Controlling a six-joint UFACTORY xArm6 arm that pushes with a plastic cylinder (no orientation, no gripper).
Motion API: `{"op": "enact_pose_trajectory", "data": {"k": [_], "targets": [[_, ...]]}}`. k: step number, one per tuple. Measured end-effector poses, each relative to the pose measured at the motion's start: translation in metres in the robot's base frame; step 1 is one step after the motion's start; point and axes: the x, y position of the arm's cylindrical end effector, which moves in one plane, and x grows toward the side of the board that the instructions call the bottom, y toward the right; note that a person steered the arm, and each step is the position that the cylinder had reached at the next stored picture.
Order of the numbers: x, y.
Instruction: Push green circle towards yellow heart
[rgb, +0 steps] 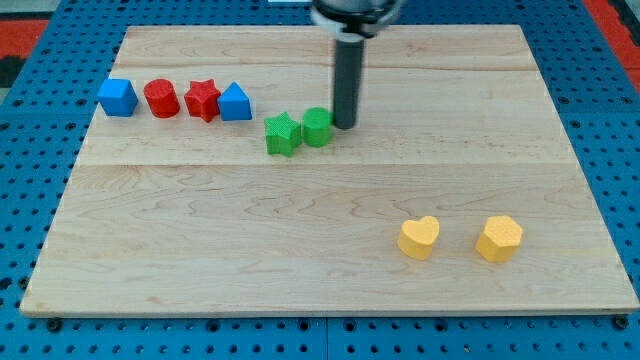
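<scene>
— Green circle (317, 127) first: where is it sitting?

— Upper middle of the frame, touching the green star (283, 134) on its left side. The yellow heart (419, 238) is well apart from it, down in the lower right, with another yellow block (499, 239) just beside the heart, further right.

— And my tip (345, 125)?

— Right against the circle's right edge, or nearly so; I cannot tell if it truly touches. There are no fingers here to spread or pinch, only the plain rod.

— So how much is done?

— Little, I'd judge. The circle is far from the heart, and the tip stands on the side facing the heart, so pushing from there would send it the wrong way. It likely needs to get round to the circle's upper left.

— Anything else about?

— Four blocks in a row at the upper left: blue cube (117, 97), red cylinder (161, 98), red star (203, 99), blue block (235, 102). All on the wooden board (250, 260).
</scene>
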Motion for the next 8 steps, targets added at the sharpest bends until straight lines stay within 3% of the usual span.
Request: {"op": "enact_pose_trajectory", "data": {"k": [2,5,6,8], "targets": [[-0.013,-0.055],[0.108,-0.057],[0.120,-0.057],[0.070,-0.035]]}}
